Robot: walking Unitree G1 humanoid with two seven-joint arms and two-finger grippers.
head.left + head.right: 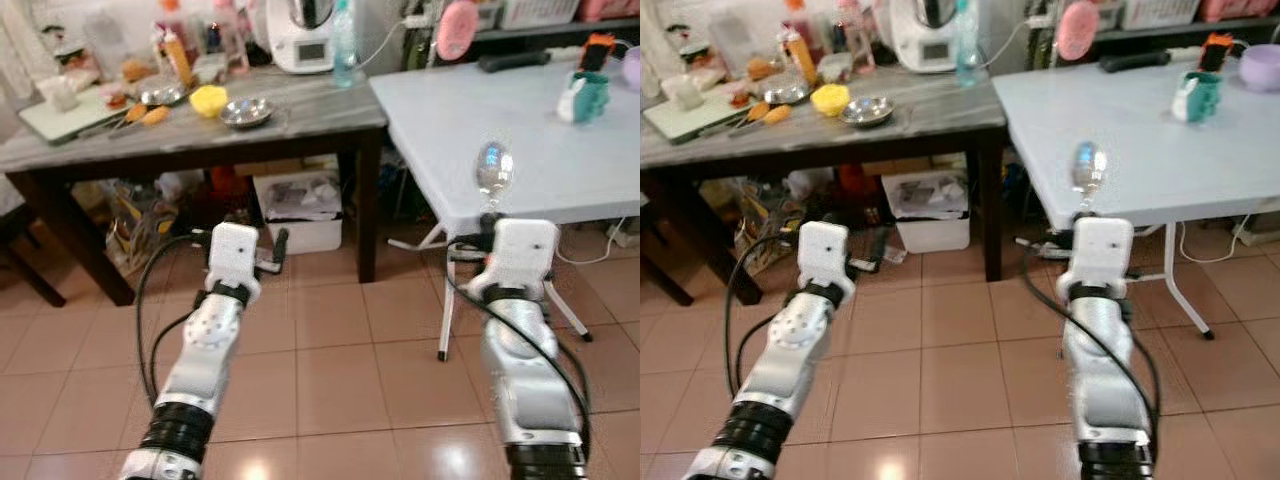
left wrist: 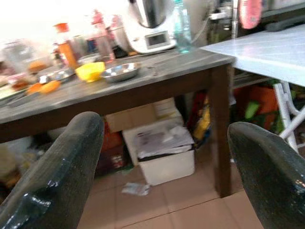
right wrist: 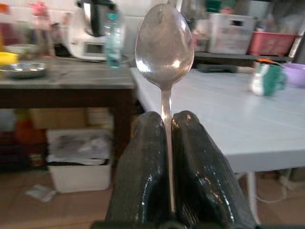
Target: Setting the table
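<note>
The right gripper (image 3: 167, 143) was clamped tight on one spoon (image 3: 164, 45), its two black fingers (image 3: 143, 162) pressed against the handle with no gap. The spoon stood upright, bowl uppermost, held in the air before the near edge of the white table (image 1: 520, 140). The right wrist view alone showed that grip clearly; in the head views the arm's white housing hid the fingers, and only the spoon's bowl (image 1: 494, 166) rose above it.

The left gripper (image 2: 167, 157) hung above table height over the tiled floor (image 1: 330, 350), its fingers (image 2: 62, 162) spread wide with nothing between them. In the left eye view only a dark finger (image 1: 281, 245) showed beside the housing, so the wide gap came from the left wrist view.

There were two tables, touching or nearly so at a corner: a dark wooden one (image 1: 200, 135) and the white one to its right. On the wooden table stood a white appliance (image 1: 302, 35), one clear bottle (image 1: 344, 45), a yellow bowl (image 1: 208, 99) and a steel bowl (image 1: 246, 111) just beside it, with blurred jars and food further left. On the white table stood one teal mug (image 1: 584, 97) and a purple bowl (image 1: 1260, 66) near it. Under the wooden table sat one white bin (image 2: 164, 152) with paper in it.
</note>
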